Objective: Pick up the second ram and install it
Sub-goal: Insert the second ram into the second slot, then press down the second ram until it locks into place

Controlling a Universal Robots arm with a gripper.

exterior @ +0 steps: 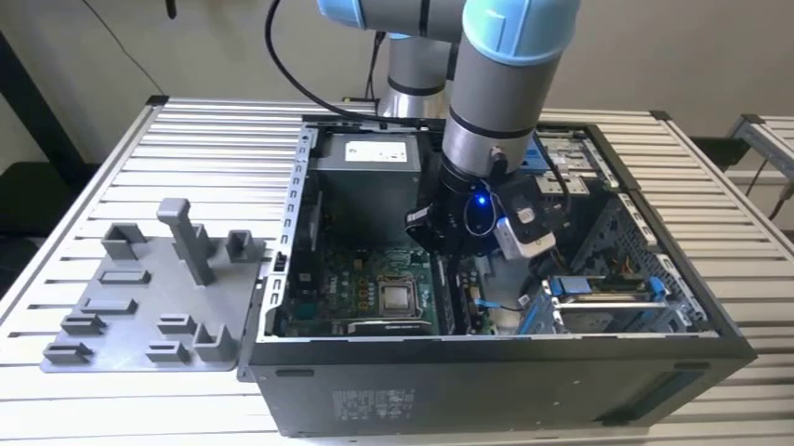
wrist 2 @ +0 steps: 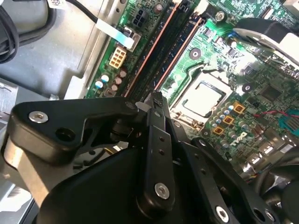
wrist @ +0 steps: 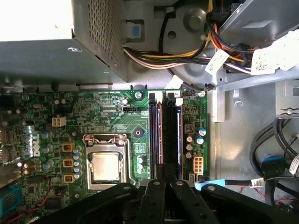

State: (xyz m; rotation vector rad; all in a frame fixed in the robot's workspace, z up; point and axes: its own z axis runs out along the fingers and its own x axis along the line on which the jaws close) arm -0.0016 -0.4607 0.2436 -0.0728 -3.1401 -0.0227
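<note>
My gripper is down inside the open computer case, over the memory slots beside the processor socket. In the first wrist view its fingertips sit pressed together above the near end of the slots, holding nothing. The ram stands in the slot further from the socket. A neighbouring slot runs parallel beside it. In the second wrist view the gripper is above the same dark strips on the green motherboard.
A metal power supply box and a bundle of cables lie past the slots' far end. A drive cage with blue tabs fills the case's right side in the exterior view. A grey parts fixture sits on the slatted table left of the case.
</note>
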